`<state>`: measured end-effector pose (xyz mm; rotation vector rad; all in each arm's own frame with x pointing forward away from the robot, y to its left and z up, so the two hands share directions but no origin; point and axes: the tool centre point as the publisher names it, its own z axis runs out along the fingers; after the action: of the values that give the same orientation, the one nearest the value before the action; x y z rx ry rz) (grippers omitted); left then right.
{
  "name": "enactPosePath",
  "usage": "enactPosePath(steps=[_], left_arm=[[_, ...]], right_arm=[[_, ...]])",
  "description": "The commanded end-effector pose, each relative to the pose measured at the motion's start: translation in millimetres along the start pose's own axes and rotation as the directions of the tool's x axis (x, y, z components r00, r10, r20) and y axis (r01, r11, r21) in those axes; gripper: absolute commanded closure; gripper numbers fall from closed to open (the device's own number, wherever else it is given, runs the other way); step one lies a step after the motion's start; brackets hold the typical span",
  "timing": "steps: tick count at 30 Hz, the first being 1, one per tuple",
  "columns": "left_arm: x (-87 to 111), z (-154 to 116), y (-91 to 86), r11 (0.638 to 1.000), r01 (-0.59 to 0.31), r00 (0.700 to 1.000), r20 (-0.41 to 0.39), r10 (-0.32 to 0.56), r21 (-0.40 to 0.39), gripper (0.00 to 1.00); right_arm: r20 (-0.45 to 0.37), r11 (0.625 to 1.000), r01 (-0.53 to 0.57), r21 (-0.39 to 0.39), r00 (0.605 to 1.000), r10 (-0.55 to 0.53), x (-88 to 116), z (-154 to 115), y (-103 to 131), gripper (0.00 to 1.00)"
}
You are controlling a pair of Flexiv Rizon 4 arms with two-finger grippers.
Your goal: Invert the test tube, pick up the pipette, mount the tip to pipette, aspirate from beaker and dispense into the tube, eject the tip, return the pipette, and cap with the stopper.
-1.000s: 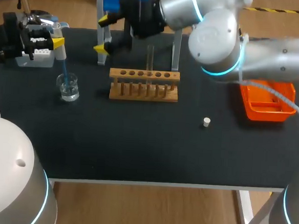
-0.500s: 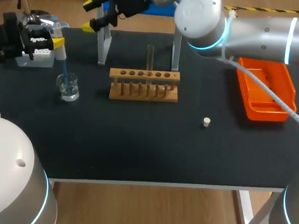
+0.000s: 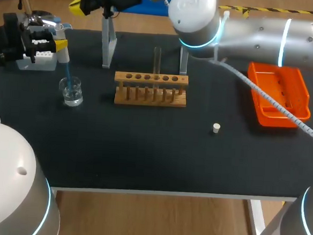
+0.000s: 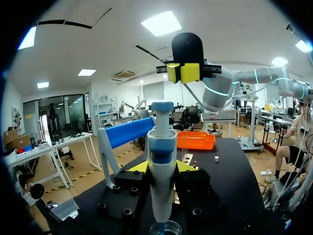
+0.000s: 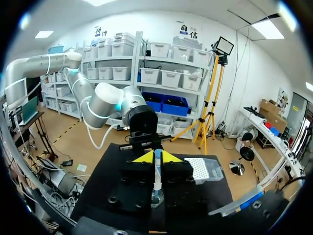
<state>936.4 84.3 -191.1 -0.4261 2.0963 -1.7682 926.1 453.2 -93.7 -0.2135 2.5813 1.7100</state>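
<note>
Head view, progress: test tube (image 3: 157, 58) stands upright in rack (image 3: 150, 90); tip (image 3: 67, 74) is mounted and dips into beaker (image 3: 72, 93), so I judge this to be the aspirating step.
Remaining: dispense, eject, return, cap; stopper (image 3: 216, 127) lies loose on the worktop, right of rack.
Pipette (image 4: 161, 147): left of rack, long axis upright, tip down.
Left tool (image 4: 161, 167): clenched on pipette.
Right tool (image 4: 182, 72): closing, empty, beyond rack's left end.

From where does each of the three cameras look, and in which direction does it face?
Head view: above and behind the robot, looking down on the table; left arm and right arm show.
Left wrist view: low over the table, facing the right gripper; the left gripper is shut on the pipette.
Right wrist view: high, looking down at the left arm; its own gripper shows.
Shared: both wrist views show pipette and beaker.
</note>
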Motion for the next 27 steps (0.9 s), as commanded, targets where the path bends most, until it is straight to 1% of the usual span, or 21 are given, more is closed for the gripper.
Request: enactPosePath(steps=[1,7,14,16,23,26,27], left_arm=[[0.6,0.6,0.3,1.0,-0.002,1.0,0.003,0.002,0.002,1.0],[0.6,0.6,0.3,1.0,-0.002,1.0,0.003,0.002,0.002,1.0],[0.6,0.6,0.3,1.0,-0.002,1.0,0.003,0.002,0.002,1.0],[0.6,0.6,0.3,1.0,-0.002,1.0,0.003,0.002,0.002,1.0],[0.6,0.6,0.3,1.0,-0.002,1.0,0.003,0.002,0.002,1.0],[0.6,0.6,0.3,1.0,-0.002,1.0,0.003,0.002,0.002,1.0],[0.6,0.6,0.3,1.0,-0.002,1.0,0.003,0.002,0.002,1.0]], right_arm=[[-0.011,0.999,0.008,-0.051,1.0,-0.009,-4.7,13.3,2.0,1.0],[-0.011,0.996,0.0,-0.095,1.0,-0.001,-8.8,24.3,5.9,1.0],[-0.037,0.981,-0.032,-0.191,0.999,0.025,-13.1,33.4,4.1,1.0],[-0.049,0.976,-0.027,-0.216,0.999,0.017,-13.8,34.3,3.7,1.0],[-0.068,0.968,-0.033,-0.249,0.998,0.017,-14.9,42.1,4.7,1.0],[-0.09,0.958,-0.042,-0.285,0.996,0.017,-15.2,46.0,6.5,1.0],[-0.091,0.957,-0.042,-0.286,0.996,0.017,-15.3,47.6,7.2,1.0]])
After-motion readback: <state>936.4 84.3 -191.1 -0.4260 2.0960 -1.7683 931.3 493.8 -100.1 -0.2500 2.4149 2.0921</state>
